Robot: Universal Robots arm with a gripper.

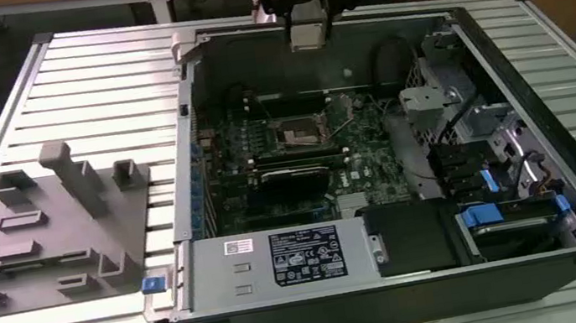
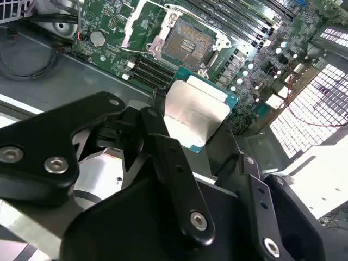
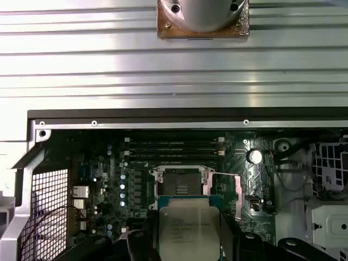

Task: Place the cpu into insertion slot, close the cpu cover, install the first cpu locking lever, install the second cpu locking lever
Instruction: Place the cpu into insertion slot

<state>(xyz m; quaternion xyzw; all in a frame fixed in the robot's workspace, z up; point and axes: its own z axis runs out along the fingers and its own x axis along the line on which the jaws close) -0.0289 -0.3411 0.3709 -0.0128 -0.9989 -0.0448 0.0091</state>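
The exterior view looks down from high and far on the whole computer case [image 1: 399,305] on the table [image 1: 84,80], under the pincer [image 1: 310,38]. Both wrist views sit close behind the pincer and share the cpu [image 2: 196,115] and the insertion slot [image 2: 187,44] beyond it.

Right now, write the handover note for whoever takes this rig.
State of the gripper: shut on the chip, held over the open computer case, short of the socket.
The socket is bare, its contacts showing.
The cover looks swung open beside the socket.
Done: chip picked up.
Left: chip not seated, cover not closed, neither lever latched as far as I can see.
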